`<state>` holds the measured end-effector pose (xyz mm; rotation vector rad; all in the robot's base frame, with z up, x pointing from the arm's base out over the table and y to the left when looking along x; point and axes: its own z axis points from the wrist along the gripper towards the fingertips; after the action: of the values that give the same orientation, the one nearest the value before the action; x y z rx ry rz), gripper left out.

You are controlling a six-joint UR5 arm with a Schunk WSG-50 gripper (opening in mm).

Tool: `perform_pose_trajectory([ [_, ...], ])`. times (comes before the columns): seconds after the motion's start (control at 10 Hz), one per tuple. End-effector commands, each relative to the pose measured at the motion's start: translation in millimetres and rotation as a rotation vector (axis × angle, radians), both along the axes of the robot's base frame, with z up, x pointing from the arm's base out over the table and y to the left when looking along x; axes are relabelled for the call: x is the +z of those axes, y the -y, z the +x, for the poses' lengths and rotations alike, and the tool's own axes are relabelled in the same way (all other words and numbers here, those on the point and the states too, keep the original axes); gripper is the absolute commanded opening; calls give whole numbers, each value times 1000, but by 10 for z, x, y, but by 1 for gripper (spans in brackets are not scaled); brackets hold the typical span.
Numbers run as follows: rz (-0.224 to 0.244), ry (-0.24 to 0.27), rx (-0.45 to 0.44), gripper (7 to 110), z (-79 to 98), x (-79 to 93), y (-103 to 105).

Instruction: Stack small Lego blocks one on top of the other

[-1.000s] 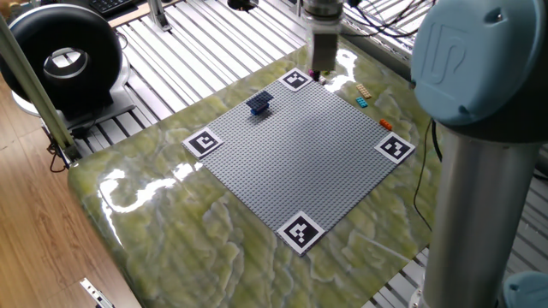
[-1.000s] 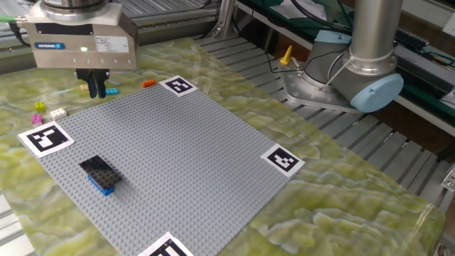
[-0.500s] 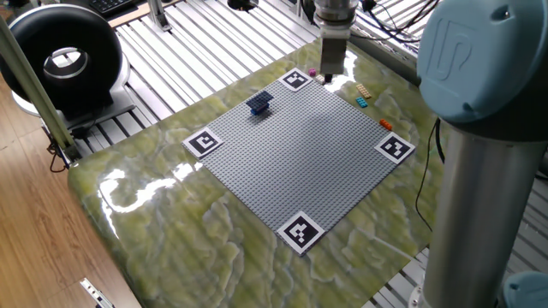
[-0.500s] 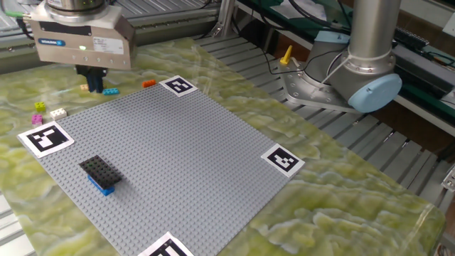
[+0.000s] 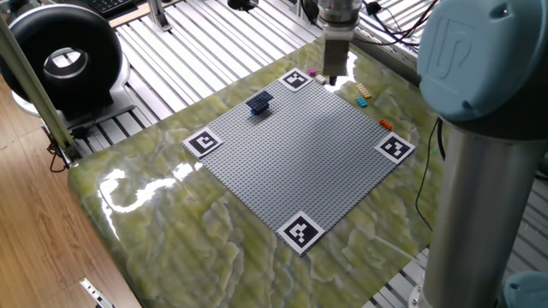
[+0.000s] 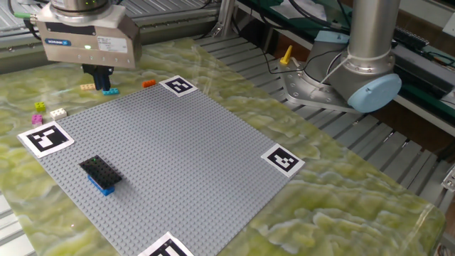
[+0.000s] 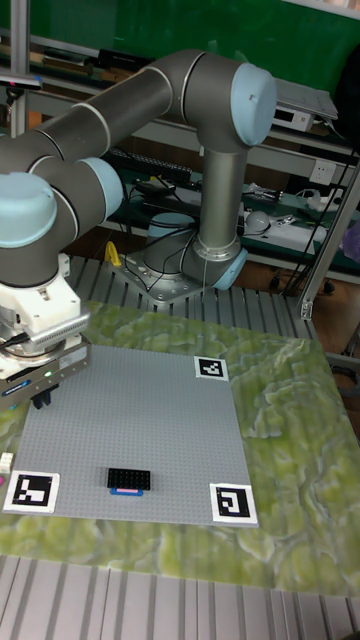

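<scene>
A black block sits on a pink one, which is on a blue one, as a short stack (image 6: 98, 173) on the grey baseplate (image 6: 178, 149); the stack (image 5: 259, 103) also shows in the tall view (image 7: 129, 480). Loose small Lego blocks lie off the plate's edge: tan (image 6: 87, 87), cyan (image 6: 110, 91), orange (image 6: 148, 83), magenta (image 6: 38, 107) and cream (image 6: 58, 112). My gripper (image 6: 99, 80) hangs low beside the tan and cyan blocks (image 5: 361, 102). Its dark fingers stand close together, and no gap or held block can be made out. The gripper (image 5: 335, 81) is near the plate's far corner.
Black-and-white marker squares (image 6: 45, 137) (image 6: 178, 86) (image 6: 283, 161) sit at the plate's corners. The arm's base (image 6: 341, 78) stands beyond the table's right side on a slatted metal frame. A black round device (image 5: 60, 56) sits off the table's left.
The gripper has barely moved. The blocks and the stack have not moved.
</scene>
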<state>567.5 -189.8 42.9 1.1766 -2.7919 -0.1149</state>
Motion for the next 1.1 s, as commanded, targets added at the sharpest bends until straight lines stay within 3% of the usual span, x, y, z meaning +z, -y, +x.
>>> perform_pose_trajectory([
  [0.0, -34, 79, 140, 7, -144, -103, 310],
  [0.1, -35, 77, 195, 7, -133, -120, 438],
  [0.4, -62, 62, 139, 7, -154, -109, 564],
  [1.0, -65, 54, 56, 7, -155, -113, 535],
])
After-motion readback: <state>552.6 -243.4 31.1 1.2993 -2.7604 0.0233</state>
